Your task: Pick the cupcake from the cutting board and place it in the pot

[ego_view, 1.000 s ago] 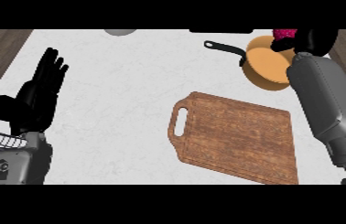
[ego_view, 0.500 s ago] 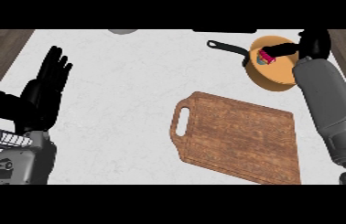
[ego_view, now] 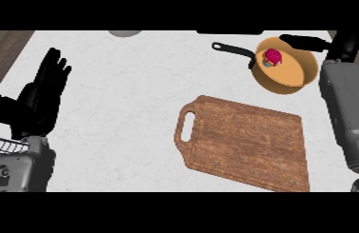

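The cupcake (ego_view: 273,58) lies inside the orange pot (ego_view: 293,77), toward its upper left wall and tipped on its side by the look of it, with nothing holding it. The cutting board (ego_view: 245,144) sits bare on the surface (ego_view: 126,84), so by my reading the placing itself is done. The right hand (ego_view: 306,41) hovers over the pot's far rim with its fingers stretched out flat, open and grasping nothing. The risk now is in pulling away: a finger or the grey forearm could clip the rim or the black handle (ego_view: 234,50) and slide or tip the pot, which might roll the cupcake out. Lifting clear before drawing back seems wise. The left hand (ego_view: 42,96) rests open at the left edge, fingers up, well apart from everything.
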You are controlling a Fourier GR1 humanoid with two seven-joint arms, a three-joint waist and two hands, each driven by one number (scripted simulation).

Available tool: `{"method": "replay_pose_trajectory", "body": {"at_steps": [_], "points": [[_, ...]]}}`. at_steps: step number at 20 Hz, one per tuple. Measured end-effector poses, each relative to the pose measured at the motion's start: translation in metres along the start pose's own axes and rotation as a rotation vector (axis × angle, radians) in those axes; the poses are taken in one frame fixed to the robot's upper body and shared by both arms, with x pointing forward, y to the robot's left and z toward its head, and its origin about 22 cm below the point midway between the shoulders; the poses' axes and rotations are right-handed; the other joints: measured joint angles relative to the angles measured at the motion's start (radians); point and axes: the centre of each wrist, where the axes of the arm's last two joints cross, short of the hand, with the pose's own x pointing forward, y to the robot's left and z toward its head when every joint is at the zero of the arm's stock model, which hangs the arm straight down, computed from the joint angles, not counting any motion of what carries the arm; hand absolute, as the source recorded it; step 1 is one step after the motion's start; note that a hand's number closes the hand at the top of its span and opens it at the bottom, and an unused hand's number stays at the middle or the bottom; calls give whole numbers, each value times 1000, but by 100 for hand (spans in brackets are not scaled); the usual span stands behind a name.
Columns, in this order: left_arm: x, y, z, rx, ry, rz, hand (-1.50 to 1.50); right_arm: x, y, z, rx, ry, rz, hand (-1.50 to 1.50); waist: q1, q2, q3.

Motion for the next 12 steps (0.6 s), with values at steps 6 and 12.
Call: {"method": "replay_pose_trajectory", "body": {"at_steps": [6,12], "points": [[-3,4,8,10,11,-3,0,-15,-47,-14,-16,3,-93,-150,-18,-9,-1],[-3,4,10,21,11,-4,0,-41,-95,-14,9,5,-123,-150,-28,-13,-2]]}}
